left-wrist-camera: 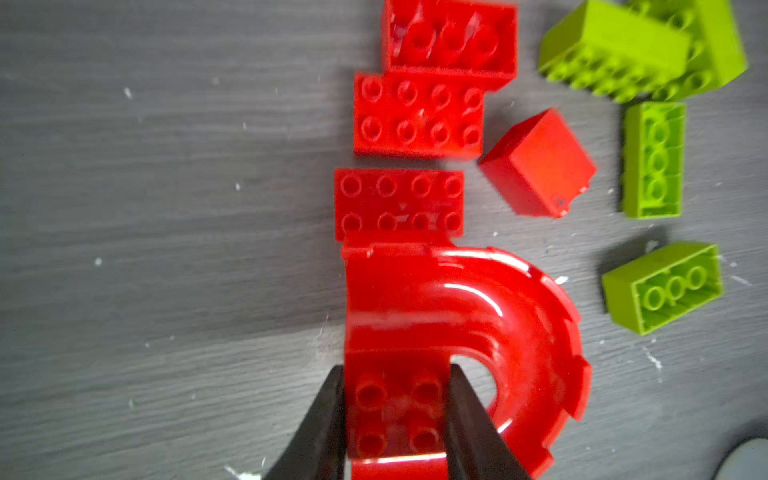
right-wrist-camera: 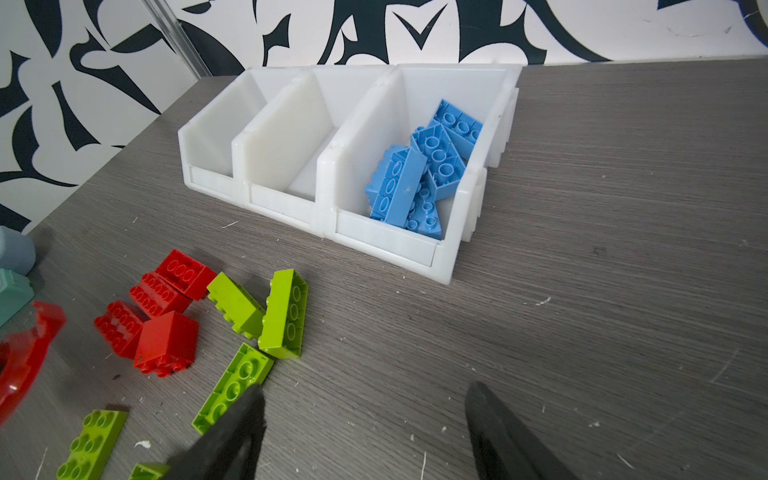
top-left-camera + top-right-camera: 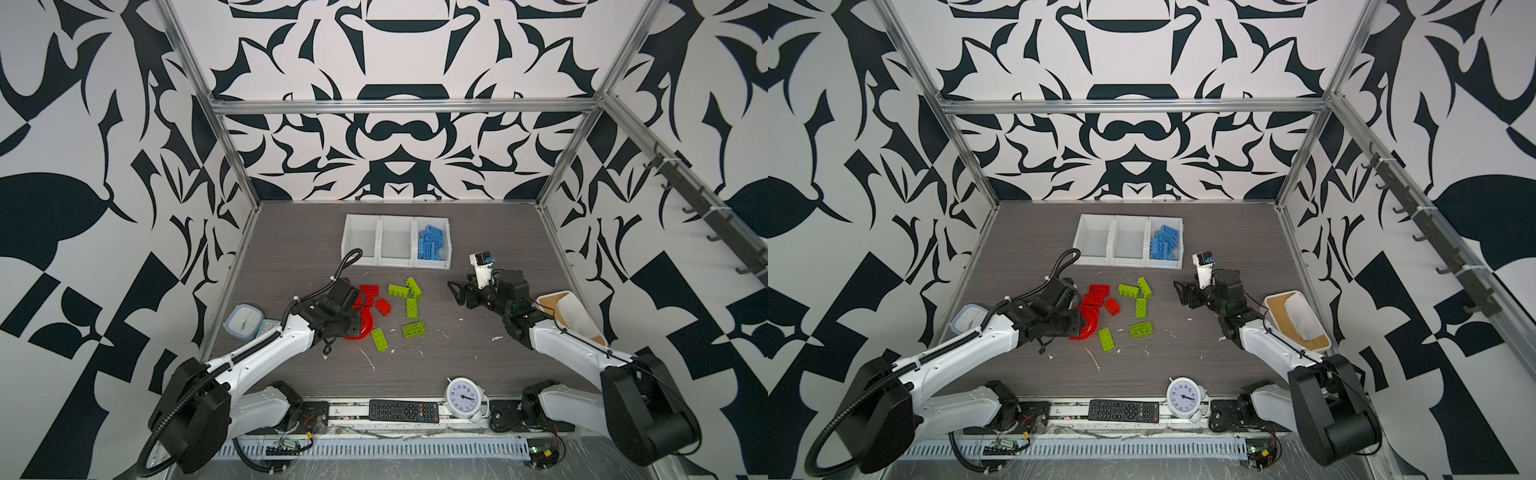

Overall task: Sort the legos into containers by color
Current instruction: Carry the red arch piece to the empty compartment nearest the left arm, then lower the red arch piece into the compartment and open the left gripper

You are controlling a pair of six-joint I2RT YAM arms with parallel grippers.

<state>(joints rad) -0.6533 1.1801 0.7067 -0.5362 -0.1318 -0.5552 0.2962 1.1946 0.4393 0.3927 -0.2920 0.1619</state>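
Note:
The red semicircular arch (image 1: 490,299) is up off the table, and my left gripper (image 1: 397,368) is shut on its studded end. In both top views the arch (image 3: 368,326) (image 3: 1090,326) pokes out from under the left wrist. Red bricks (image 3: 369,291) (image 1: 417,116) lie just beyond it. Several lime green bricks (image 3: 411,307) (image 2: 286,316) are scattered to their right. At the back stand three joined white containers (image 3: 360,262) (image 2: 386,243). The right one holds light blue legos (image 3: 433,243) (image 2: 419,174); the other two look empty. My right gripper (image 3: 455,291) (image 2: 365,386) hovers open, right of the green bricks.
A larger white tub (image 3: 571,316) sits by the right arm. A lidded blue food box (image 3: 243,320) stands at the left edge. A white clock (image 3: 463,397) and a black remote (image 3: 403,410) lie along the front. White scraps dot the table.

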